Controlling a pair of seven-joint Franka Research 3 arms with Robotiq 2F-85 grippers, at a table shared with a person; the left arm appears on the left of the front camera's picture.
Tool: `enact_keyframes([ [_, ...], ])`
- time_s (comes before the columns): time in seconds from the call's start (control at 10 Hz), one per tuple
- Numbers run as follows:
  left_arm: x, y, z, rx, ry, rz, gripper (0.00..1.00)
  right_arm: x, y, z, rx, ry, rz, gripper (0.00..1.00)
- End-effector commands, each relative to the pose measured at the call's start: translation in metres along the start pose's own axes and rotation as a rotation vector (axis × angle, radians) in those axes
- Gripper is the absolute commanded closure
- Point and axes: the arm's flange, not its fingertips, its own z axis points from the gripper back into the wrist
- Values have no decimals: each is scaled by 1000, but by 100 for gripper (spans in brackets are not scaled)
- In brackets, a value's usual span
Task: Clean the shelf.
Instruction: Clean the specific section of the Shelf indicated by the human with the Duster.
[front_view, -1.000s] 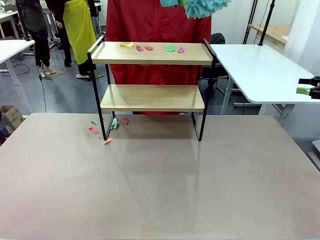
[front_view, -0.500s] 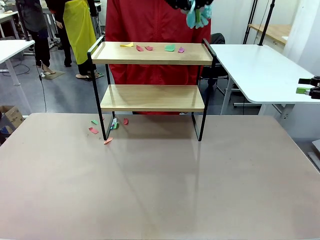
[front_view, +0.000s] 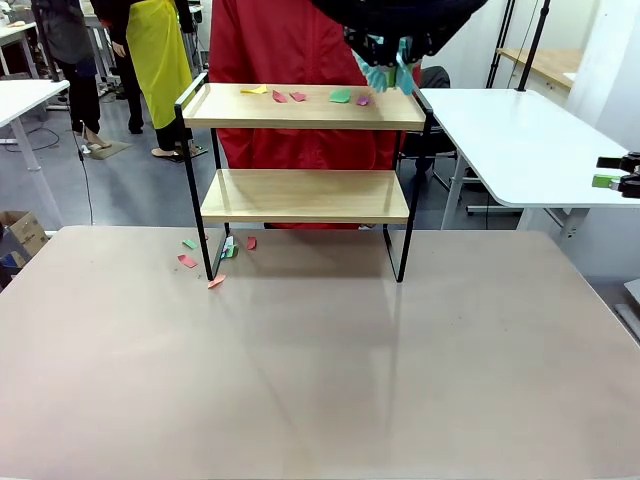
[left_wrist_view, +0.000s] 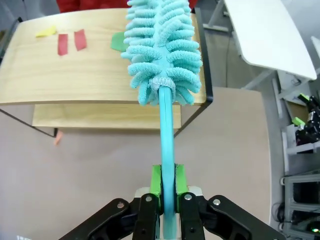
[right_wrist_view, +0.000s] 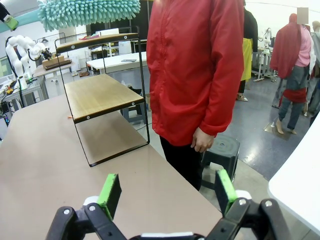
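- Pinches a teal duster in the left gripper, green pads pressed together on the thin handle, fluffy head pointing away from the wrist.
- Hangs that head over the right end of the shelf top board, close to the raised right rail; cannot tell whether touching the wood.
- Puts the shelf at the far edge of the table, a bit left of centre, legs on the tabletop, lower board bare.
- Shows paper scraps on the top board: green and purple near the duster, two red and a yellow toward the left end.
- Shows stray scraps on the tabletop too, around the shelf's front left leg.
- Leaves the right gripper spread wide, holding nothing, parked off the right edge of the table.
- Has a person in a red jacket standing just beyond the far edge, right behind the shelf.
- Could snag the head on the right rail when sweeping, then drag or tip the light frame.
- Could twist the handle in such a narrow pinch if pressed down hard, losing aim.
- Could flick scraps off the back edge of the board onto the person or floor, given no rail visible along that side.
- Could skim over flat scraps without moving them if held too high.
- Could miss the tabletop scraps by the leg altogether, leaving the job half done.
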Motion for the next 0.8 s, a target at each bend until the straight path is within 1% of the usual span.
enact_keyframes([
  [0.0,7,-11,1,-29,4,27,87,7,1,-2,-10,17,-6,0],
  [0.2,4,-15,-11,-45,38,24,87,7,1,-2,-10,17,-6,0],
  [0.4,-3,-17,-24,-31,87,4,87,7,1,-2,-10,17,-6,0],
  [0.5,-6,-16,-31,-35,120,4,87,7,1,-2,-10,17,-6,0],
  [0.7,-7,-9,-37,-20,147,7,87,7,1,-2,-10,17,-6,0],
])
